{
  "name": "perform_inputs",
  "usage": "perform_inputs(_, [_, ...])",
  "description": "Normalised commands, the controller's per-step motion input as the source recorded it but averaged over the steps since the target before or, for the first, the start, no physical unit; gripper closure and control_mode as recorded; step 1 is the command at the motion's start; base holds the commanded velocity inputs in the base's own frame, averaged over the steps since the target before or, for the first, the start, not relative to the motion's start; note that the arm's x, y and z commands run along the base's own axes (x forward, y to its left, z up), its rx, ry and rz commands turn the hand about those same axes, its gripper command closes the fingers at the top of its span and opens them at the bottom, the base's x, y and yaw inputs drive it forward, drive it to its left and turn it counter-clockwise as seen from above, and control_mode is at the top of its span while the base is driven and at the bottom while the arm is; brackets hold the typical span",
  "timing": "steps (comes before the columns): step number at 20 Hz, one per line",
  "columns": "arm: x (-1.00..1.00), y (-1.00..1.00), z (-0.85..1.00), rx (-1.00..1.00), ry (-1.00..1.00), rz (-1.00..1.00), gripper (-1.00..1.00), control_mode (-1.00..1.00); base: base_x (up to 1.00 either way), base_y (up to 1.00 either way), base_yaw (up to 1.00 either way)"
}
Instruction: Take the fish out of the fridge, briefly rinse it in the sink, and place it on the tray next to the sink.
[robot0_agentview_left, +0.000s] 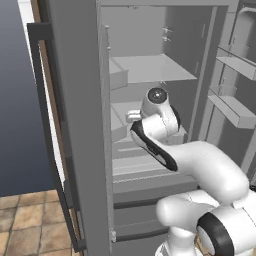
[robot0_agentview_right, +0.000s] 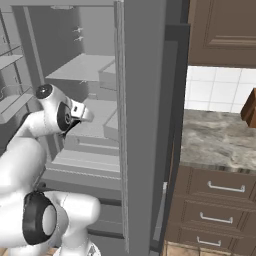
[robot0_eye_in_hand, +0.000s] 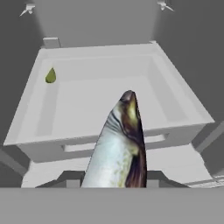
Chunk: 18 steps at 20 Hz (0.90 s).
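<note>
The fish (robot0_eye_in_hand: 120, 144), silvery with a dark back, stands up between my gripper's (robot0_eye_in_hand: 112, 178) dark fingertips (robot0_eye_in_hand: 65, 177), head pointing away from the hand. The gripper is shut on it. It hangs above a pale grey fridge drawer (robot0_eye_in_hand: 100, 100), inside the open grey fridge (robot0_agentview_left: 80, 110). From the left base view my hand (robot0_agentview_left: 133, 116) reaches in at the middle shelves. The right base view shows the hand (robot0_agentview_right: 84, 113) in front of those shelves of the fridge (robot0_agentview_right: 145, 100). The sink and the tray are out of view.
A small green item (robot0_eye_in_hand: 50, 75) lies in the drawer's far left corner. Door bins (robot0_agentview_left: 232, 107) stand to my right. Beyond the fridge wall are a marble counter (robot0_agentview_right: 220, 135), brown drawers (robot0_agentview_right: 220, 200), and a brown object (robot0_agentview_right: 250, 107) at the edge.
</note>
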Motion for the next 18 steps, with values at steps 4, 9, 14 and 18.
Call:
perform_inputs(4, [-1.0, 0.0, 1.0, 0.14, 0.03, -0.03, 1.0, -1.0, 0.0, 0.0, 0.0])
perform_inputs(9, [-1.0, 0.0, 0.63, 0.1, 0.0, -0.02, 1.0, -1.0, 0.0, 0.0, 0.0])
perform_inputs(14, [-1.0, 0.0, -0.08, 0.01, -0.1, -0.12, 1.0, -1.0, 0.0, 0.0, 0.0])
perform_inputs(18, [-1.0, 0.0, -0.1, 0.01, -0.11, -0.15, 1.0, -1.0, 0.0, 0.0, 0.0])
